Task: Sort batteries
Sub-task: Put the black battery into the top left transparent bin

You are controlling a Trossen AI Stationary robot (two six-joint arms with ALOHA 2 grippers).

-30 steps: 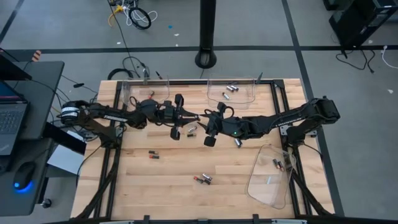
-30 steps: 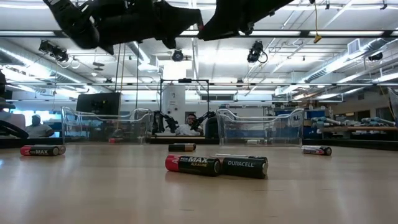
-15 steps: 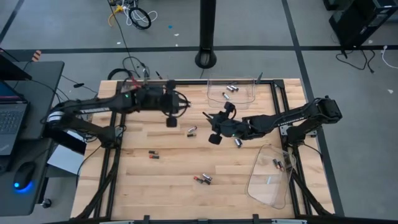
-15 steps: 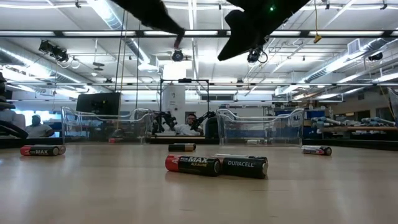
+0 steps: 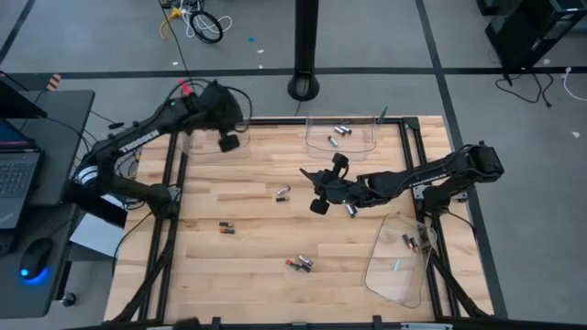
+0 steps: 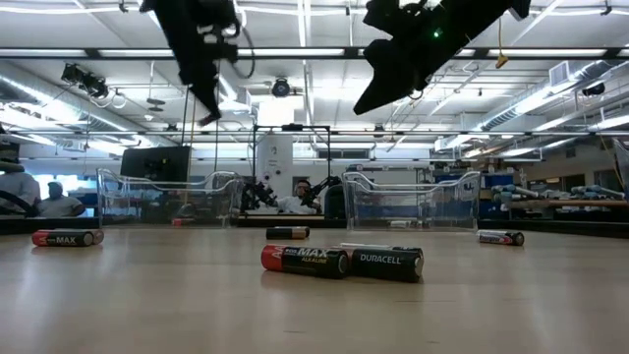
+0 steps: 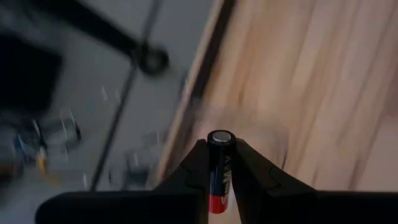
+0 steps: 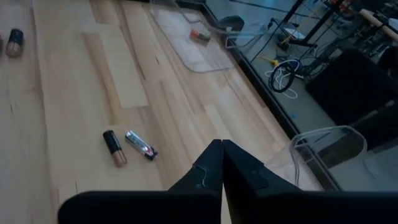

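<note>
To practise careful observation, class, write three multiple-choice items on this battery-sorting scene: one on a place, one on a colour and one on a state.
1. Where is the left gripper?
A. Low over the table's near right corner
B. Above the far left part of the table, by a clear tray
C. Resting on the table's middle

2. What colours is the battery between the left gripper's fingers?
A. Black and red
B. All white
C. Green and yellow

3. How is the right gripper?
A. Wide open
B. Shut on a battery
C. Shut, holding nothing

Key: 1 B, as the high view shows it by the far left tray. 2 A, as the left wrist view shows a black body with a red end. 3 C, as the right wrist view shows its fingers together and empty.
</note>
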